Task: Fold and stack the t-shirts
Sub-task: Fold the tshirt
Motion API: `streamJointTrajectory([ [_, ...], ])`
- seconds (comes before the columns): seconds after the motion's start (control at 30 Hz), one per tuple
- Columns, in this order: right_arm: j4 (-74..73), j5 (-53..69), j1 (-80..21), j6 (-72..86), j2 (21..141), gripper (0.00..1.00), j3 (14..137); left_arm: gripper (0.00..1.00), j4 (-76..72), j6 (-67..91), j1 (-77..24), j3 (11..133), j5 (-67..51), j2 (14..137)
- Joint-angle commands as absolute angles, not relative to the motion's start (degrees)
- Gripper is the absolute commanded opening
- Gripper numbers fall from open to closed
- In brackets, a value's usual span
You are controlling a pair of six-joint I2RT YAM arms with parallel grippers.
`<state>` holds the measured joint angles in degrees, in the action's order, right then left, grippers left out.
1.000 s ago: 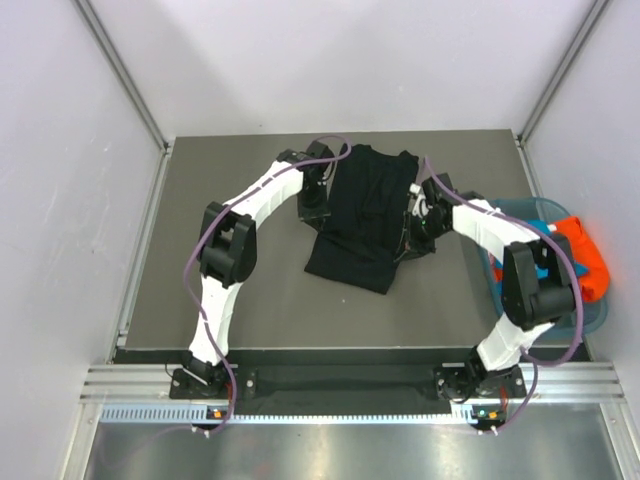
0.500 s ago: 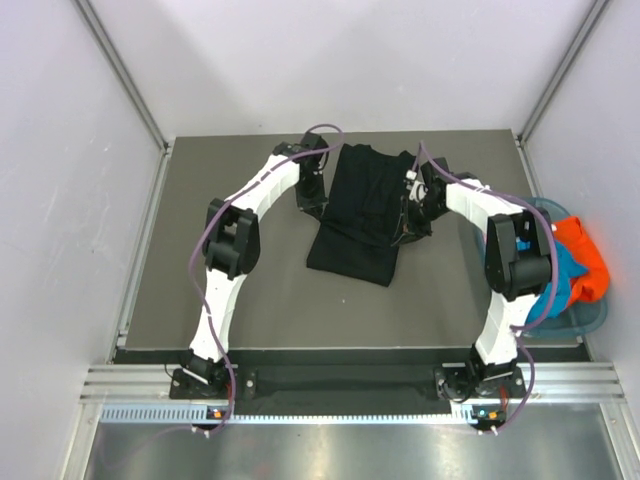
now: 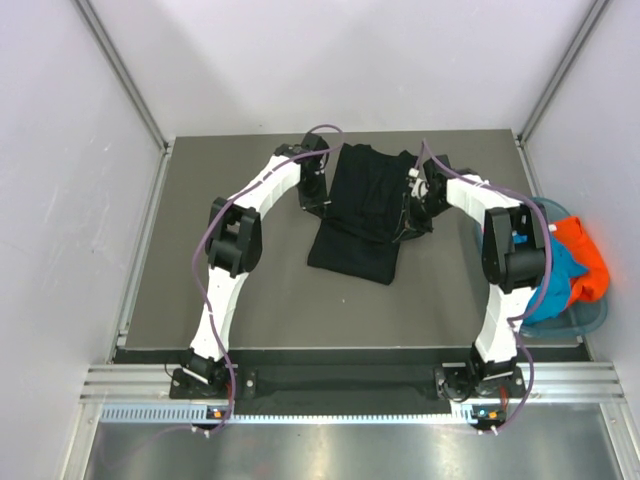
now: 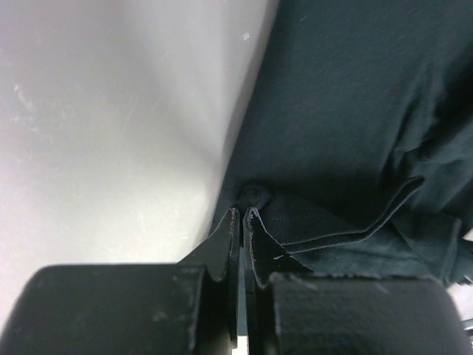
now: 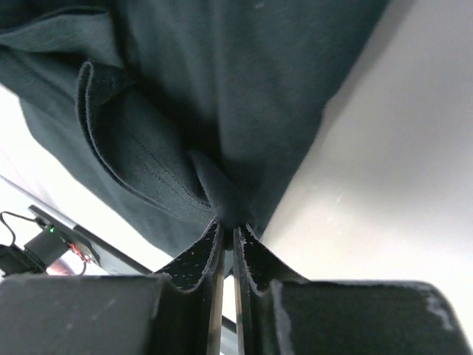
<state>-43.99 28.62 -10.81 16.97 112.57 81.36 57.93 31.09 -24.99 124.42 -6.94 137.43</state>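
Lying on the counter (image 3: 240, 290) toward its far edge, the black shirt (image 3: 362, 215) sits between the 2 arms. Left jaws are pressed together on a pucker of cloth at its left edge, and right jaws pinch a fold at its right edge. Orange shirt (image 3: 586, 262) and teal shirt (image 3: 560, 272) lie in the basket (image 3: 596, 318) at the counter's right side.

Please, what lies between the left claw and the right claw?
The black t-shirt lies between left claw and right claw; the top view shows it.
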Motion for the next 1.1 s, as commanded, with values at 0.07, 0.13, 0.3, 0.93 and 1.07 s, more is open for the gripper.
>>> streamJointTrajectory([
  [0.07,-42.5,29.4,-9.0,16.7,114.1,0.16,84.7,0.02,52.4,31.2,-24.2,127.3,-8.3,138.6],
  [0.13,-42.0,30.1,-8.4,17.3,115.0,0.22,85.4,0.09,51.9,31.7,-23.7,127.4,-9.0,139.0],
  [0.3,-38.9,33.7,-5.2,21.9,118.8,0.29,90.6,0.41,49.0,31.8,-22.8,131.6,-9.7,140.4],
  [0.93,-34.5,34.6,-9.1,18.2,93.5,0.67,63.8,0.75,35.8,17.1,-21.0,84.2,-22.8,108.1],
  [1.07,-23.4,36.4,-12.0,24.3,90.4,0.67,52.2,0.74,36.2,17.3,-20.9,84.6,-24.2,112.2],
])
